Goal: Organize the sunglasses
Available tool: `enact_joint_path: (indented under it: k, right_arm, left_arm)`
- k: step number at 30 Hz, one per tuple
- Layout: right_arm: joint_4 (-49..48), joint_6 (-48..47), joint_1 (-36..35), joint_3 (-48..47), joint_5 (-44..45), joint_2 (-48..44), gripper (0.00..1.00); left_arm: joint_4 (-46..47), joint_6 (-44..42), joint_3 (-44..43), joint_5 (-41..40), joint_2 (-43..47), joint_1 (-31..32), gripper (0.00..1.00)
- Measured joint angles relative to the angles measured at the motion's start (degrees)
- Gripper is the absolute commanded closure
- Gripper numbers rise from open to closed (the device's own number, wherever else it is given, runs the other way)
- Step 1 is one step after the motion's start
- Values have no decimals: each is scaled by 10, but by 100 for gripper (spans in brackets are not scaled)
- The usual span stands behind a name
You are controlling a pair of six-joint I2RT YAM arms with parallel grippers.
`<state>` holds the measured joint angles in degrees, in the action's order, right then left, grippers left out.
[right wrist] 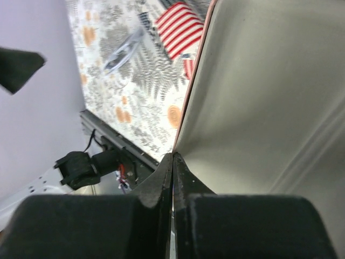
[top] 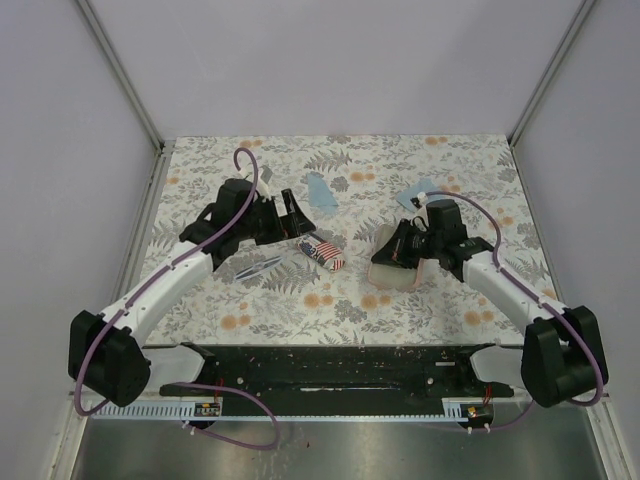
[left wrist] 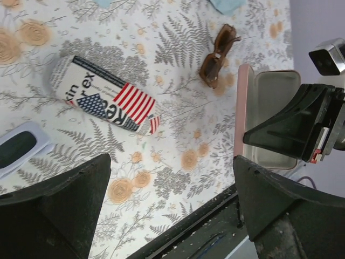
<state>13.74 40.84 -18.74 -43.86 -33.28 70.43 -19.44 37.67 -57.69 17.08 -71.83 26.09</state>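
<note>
The reddish-brown sunglasses [left wrist: 218, 54] lie folded on the floral table under my right arm. A pale, silvery-framed pair of sunglasses [top: 258, 266] lies left of the flag case [top: 322, 252], below my left arm. My left gripper [left wrist: 171, 159] hangs open above bare tablecloth with nothing between its fingers; it sits just behind the flag case in the top view [top: 292, 215]. My right gripper [right wrist: 173, 155] is shut on the thin rim of the pink case [right wrist: 259, 97], whose pale lining fills that view.
Two light blue cloths [top: 320, 190] [top: 415, 195] lie toward the back of the table. A black rail [top: 330, 365] runs along the near edge between the arm bases. Pale walls close in the left, right and back sides.
</note>
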Motion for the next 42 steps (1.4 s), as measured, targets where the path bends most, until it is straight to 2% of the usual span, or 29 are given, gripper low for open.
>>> enact_joint_path:
  k: [6, 7, 9, 10, 12, 17, 24, 35, 39, 42]
  right_arm:
    - [7, -20, -3, -3, 15, 75, 100]
    - [7, -21, -6, -6, 16, 89, 94]
    - [5, -21, -19, -17, 16, 115, 40]
    - [5, -19, -27, -24, 15, 127, 31]
    - [-1, -22, -42, -38, 11, 144, 26]
    - [-5, -35, -55, -64, 25, 141, 28]
    - [50, -73, -55, -73, 118, 92, 32]
    - [140, -31, -53, -32, 352, -24, 39]
    - [179, -5, -51, -16, 422, -63, 40]
    - [203, 8, -49, -8, 456, -83, 41]
  left_arm:
    - [-29, -20, 17, -46, 16, 0, 2]
    - [-33, -22, 20, -53, 16, 0, 2]
    - [-41, -27, 24, -64, 16, 0, 2]
    - [-45, -28, 26, -69, 16, 0, 3]
    - [-50, -32, 28, -73, 16, 0, 3]
    - [-51, -35, 29, -81, 16, 0, 4]
    - [-50, -36, 29, -93, 0, 12, 5]
    - [-51, -29, 16, -135, -96, 101, 9]
    - [-46, -21, -14, -143, -139, 124, 18]
    - [-32, -9, -32, -143, -173, 142, 19]
